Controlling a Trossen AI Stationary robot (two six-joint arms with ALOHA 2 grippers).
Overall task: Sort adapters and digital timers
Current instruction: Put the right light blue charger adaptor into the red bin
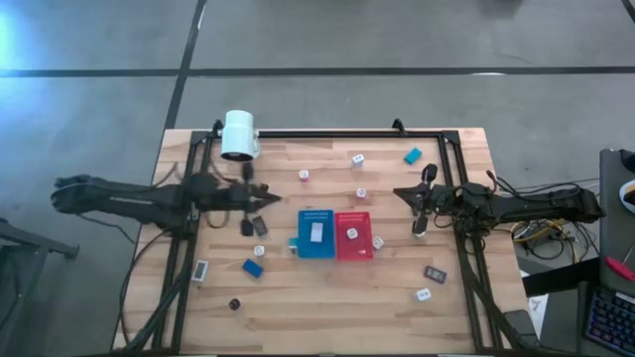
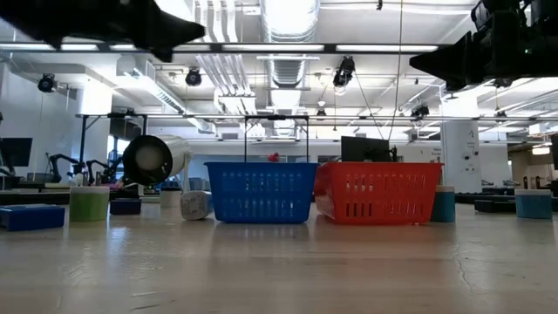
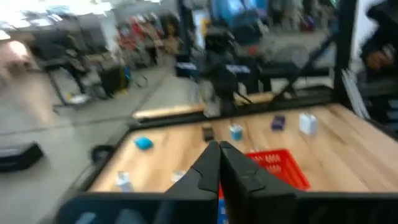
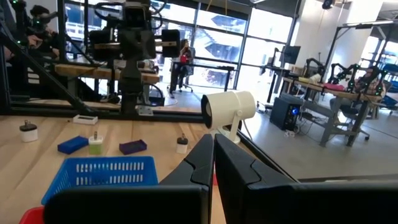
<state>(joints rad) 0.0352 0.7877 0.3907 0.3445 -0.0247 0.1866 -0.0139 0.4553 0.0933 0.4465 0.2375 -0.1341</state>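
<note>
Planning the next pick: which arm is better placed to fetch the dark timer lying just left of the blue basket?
Left, probably. The left pincer hangs shut almost over the dark timer, while the right pincer, also shut, sits beyond the blue basket and red basket.

A blue basket [image 1: 317, 235] and a red basket [image 1: 353, 236] sit side by side, touching, near the middle of the wooden table [image 1: 327, 307]. A white cylinder [image 1: 239, 135] stands well apart from the blue basket, at the table's far left corner, against the black frame [image 1: 327, 132]
</note>
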